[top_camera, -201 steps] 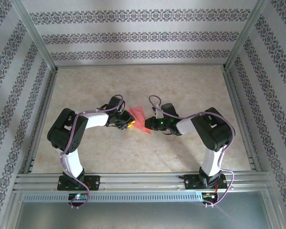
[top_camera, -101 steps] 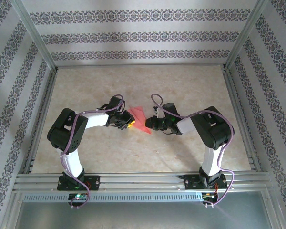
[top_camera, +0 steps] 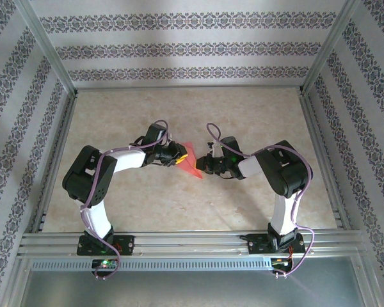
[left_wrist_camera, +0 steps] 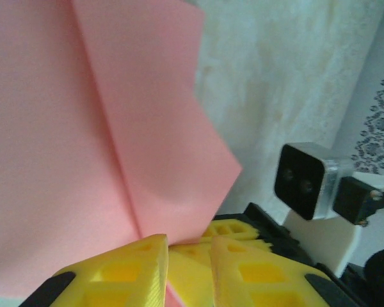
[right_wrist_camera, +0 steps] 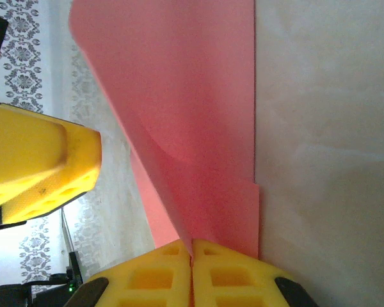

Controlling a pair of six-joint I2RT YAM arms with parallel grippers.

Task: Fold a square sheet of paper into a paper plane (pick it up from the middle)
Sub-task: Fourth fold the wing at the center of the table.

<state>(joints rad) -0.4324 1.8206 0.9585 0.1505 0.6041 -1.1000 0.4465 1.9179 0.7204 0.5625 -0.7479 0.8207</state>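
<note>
**Right gripper [right_wrist_camera: 192, 246] clamped on part-folded pink paper, resting on table btwn both arms**

The right gripper's yellow fingers are seen pressed together, w/ the lower end of the sheet of paper [top_camera: 191, 162] pinched in the seam btwn them. The left gripper [left_wrist_camera: 189, 248] is seen w/ its jaws a little apart. The sheet's crease runs down into that gap, but no firm pinch can be made out. In the right wrist view one of its fingers stands clear of the paper.

Progress: the sheet is on the table [top_camera: 192, 109], held roughly mid-table btwn the two wrists. At least one sharp crease and overlapping layers are visible, and a pointed, triangular outline is shown from above. A slim dart w/ wings is not yet formed, so the job is judged part done. More folds and a final release are prob. left.

Edges: in the right wrist view one long straight edge runs up from the fingers, w/ a small step where a layer ends. In the left wrist view a free corner juts toward the black wrist unit [left_wrist_camera: 301, 182] on the right arm.

Room: the two grippers are v. near each other, so little space is left btwn them. Care would be needed to avoid a finger clash. Bare tabletop lies all around. The side rails [top_camera: 54, 160] and patterned walls [top_camera: 192, 48] are well apart from both arms.
</note>
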